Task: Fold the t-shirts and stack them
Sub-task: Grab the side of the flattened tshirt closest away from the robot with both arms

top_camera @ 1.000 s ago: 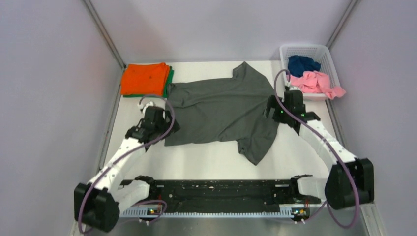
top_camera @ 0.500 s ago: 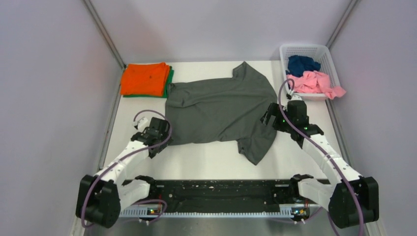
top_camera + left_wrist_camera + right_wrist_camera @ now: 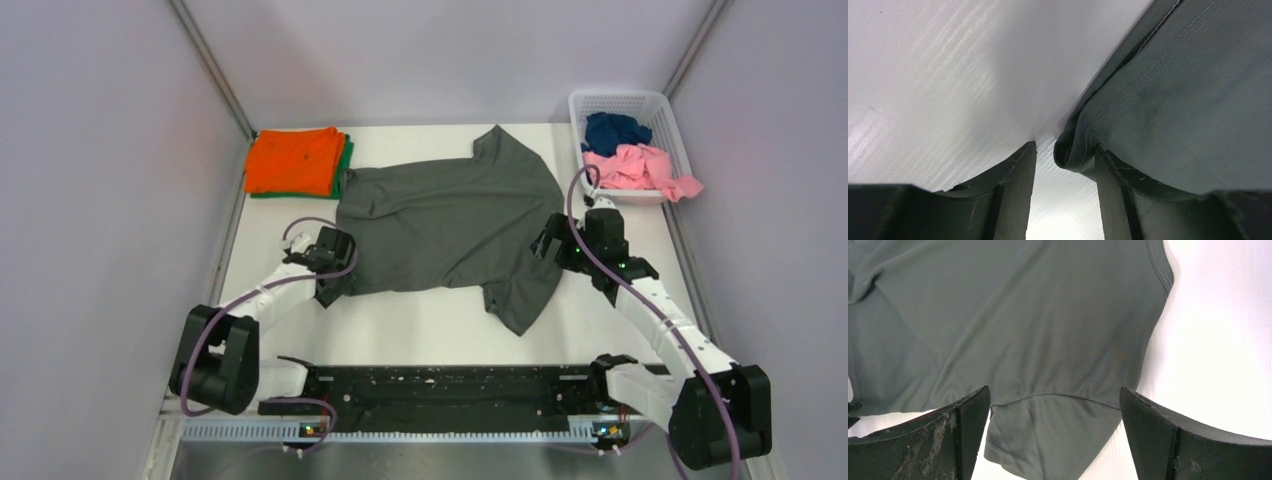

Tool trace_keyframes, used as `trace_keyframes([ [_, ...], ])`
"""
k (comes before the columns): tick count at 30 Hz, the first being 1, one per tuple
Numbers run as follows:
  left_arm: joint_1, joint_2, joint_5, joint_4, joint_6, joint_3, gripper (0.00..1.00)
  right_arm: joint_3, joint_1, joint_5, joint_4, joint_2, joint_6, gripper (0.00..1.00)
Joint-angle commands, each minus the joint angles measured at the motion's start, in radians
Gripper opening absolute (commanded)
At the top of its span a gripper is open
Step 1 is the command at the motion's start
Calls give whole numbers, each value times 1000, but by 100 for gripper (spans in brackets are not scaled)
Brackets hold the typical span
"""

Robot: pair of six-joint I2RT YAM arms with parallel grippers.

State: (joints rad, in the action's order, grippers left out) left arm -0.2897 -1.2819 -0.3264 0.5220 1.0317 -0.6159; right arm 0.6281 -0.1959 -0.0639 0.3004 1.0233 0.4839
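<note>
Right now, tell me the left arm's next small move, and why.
Probably shut the left tool: it is open, and the hem corner of the grey shirt sits in the gap between its jaws, ready to be pinched for the fold.

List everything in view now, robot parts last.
dark grey t-shirt: 1, dark grey, spread mid-table
orange t-shirt: 1, orange, folded, far-left corner
green t-shirt: 1, green, folded under the orange
basket: 1, white, far-right corner
navy t-shirt: 1, navy, bunched in basket
pink t-shirt: 1, pink, bunched in basket
table: 1, white, beneath all
left end effector: 1, black, open at grey shirt's hem corner
right end effector: 1, black, open above its right side
</note>
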Motion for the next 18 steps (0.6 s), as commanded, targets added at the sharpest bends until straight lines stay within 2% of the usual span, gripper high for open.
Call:
trace_keyframes([
  [1,3,-71,21,-24,20,-47,49,-4,-6,28,-4,-27,13,98],
  [2,4,-86,25,-27,18,-52,47,-3,-6,26,-2,-29,13,98],
  [4,3,-109,41,-41,16,-57,35,-2,-7,20,6,-36,14,98],
  [5,3,-116,56,-47,14,-55,26,0,-6,20,15,-41,14,97],
  [7,3,-126,78,-55,11,-55,1,10,-22,40,52,-46,17,96],
  [9,3,-117,86,-55,2,-53,0,27,-78,106,107,-44,26,95],
  [14,3,-45,54,-26,-10,-37,0,42,-367,307,261,6,120,91],
  [18,4,10,57,-34,-13,0,0,10,-529,331,302,76,209,85],
])
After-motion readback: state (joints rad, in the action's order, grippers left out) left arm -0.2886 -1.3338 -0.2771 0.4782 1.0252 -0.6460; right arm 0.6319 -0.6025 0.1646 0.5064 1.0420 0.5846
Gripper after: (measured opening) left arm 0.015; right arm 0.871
